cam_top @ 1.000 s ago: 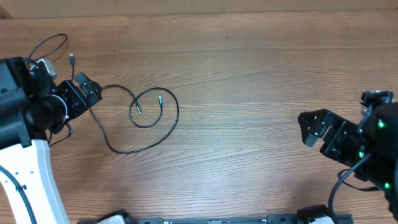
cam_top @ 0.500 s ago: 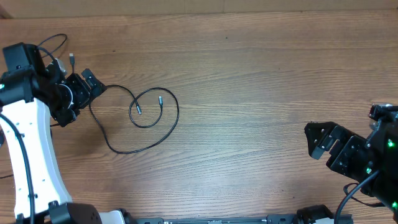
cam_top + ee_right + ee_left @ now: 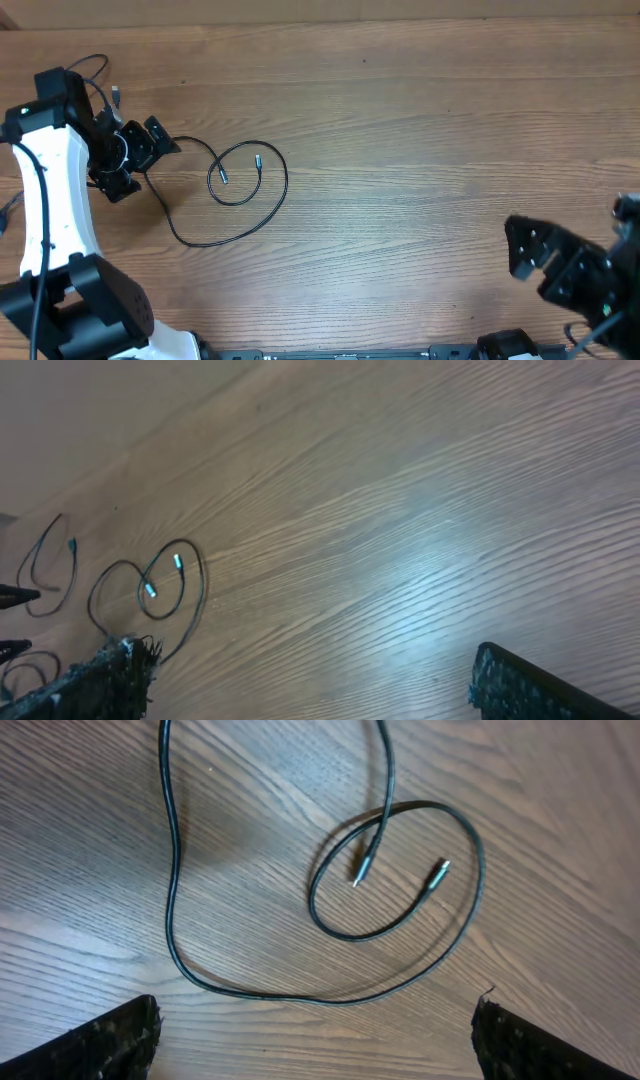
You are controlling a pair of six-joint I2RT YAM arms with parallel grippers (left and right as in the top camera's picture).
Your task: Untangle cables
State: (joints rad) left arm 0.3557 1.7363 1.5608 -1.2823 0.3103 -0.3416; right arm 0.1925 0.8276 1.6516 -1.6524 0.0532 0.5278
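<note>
Lying looped: cables (image 3: pixel 287 178) | left tool (image 3: pixel 141 159), right tool (image 3: pixel 522 249) spread, empty

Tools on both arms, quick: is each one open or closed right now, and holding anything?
Left tool: open, holding nothing.
Right tool: open, holding nothing.

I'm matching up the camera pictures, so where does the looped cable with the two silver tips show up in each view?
Overhead: the looped cable lies left of centre, in the middle band of the picture.
Left wrist: the looped cable fills the middle of the picture.
Right wrist: the looped cable is small, at the far left.
Shared landmark: the two silver tips lying inside the loop.
</note>
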